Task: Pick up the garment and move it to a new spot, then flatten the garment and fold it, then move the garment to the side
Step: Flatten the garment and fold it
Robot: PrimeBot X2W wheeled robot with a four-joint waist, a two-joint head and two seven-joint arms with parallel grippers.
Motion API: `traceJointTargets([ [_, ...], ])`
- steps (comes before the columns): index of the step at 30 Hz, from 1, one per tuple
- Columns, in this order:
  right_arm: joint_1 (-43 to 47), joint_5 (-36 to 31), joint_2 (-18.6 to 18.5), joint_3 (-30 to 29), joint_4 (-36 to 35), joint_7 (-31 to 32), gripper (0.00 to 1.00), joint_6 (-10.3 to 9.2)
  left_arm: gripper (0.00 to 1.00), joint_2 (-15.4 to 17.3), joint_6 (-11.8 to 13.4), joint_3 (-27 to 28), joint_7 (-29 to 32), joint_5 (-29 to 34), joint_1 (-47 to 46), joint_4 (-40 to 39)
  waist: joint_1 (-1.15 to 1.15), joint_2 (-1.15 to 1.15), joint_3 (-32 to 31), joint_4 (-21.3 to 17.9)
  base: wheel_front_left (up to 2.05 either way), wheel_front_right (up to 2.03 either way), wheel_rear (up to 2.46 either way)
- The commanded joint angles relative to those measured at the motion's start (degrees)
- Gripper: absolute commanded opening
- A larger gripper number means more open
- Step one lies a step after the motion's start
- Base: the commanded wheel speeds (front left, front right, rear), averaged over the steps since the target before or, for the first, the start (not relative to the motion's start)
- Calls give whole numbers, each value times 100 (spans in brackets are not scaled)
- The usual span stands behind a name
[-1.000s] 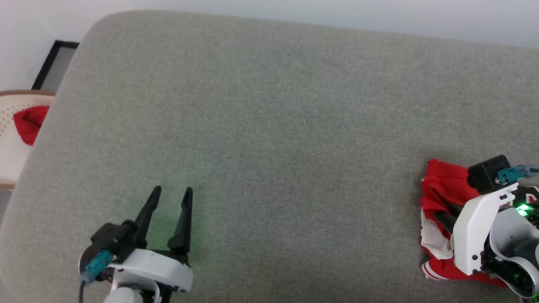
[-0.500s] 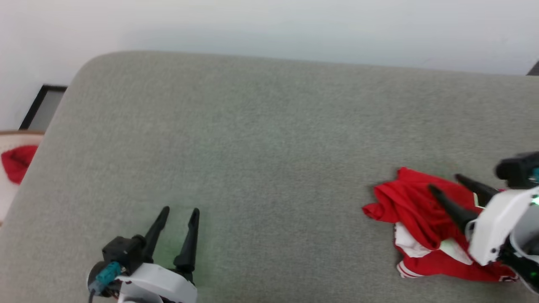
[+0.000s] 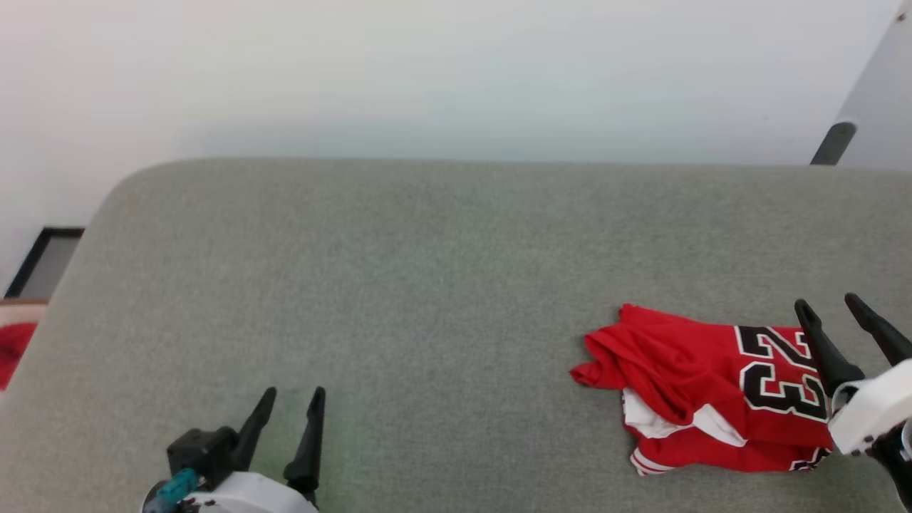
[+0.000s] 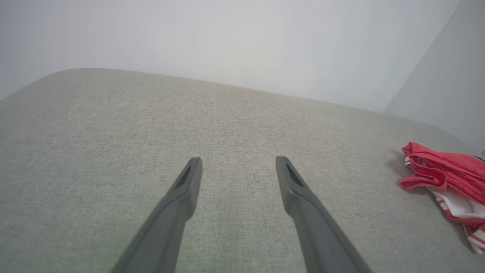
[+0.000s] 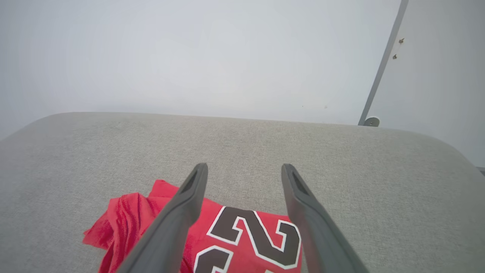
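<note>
The garment (image 3: 705,388), a red jersey with black white-outlined numerals and white striped trim, lies in a folded bundle at the right of the grey cushion (image 3: 427,285). It also shows in the left wrist view (image 4: 447,178) and the right wrist view (image 5: 242,235). My right gripper (image 3: 830,305) hangs open over the garment's right end, above the numerals, with nothing between its fingers. Far from the garment, at the lower left, my left gripper (image 3: 292,393) stands open and empty over bare cushion.
A small red cloth (image 3: 11,349) sits past the cushion's left edge. A white wall (image 3: 456,71) runs behind the cushion, with a dark frame (image 3: 39,260) at its foot on the left and a grey post (image 3: 830,142) at the right.
My right gripper has opened, let go of the garment and lifted off it, baring the numerals. The head camera has tilted up and turned right, shifting the whole picture.
</note>
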Motion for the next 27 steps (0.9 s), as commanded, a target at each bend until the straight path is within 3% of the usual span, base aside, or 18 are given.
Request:
traceJointTargets([
  [1, 145, -108, 15, 0, 44, -196, 100, -4, 100, 6, -13, 86, 0, 70, 112, -82, 0, 0, -216, -139, 0, 0, 0],
  [12, 1235, -436, 288, -654, -372, -529, 100, -4, 100, 10, -13, 461, 0, 191, 881, -747, 0, 0, -505, -59, 0, 0, 0],
  [27, 2616, -903, 905, -1734, -1773, 113, 100, -4, 100, -46, 82, 844, 0, 425, 1842, -1661, 0, 0, -491, -32, 0, 0, 0],
])
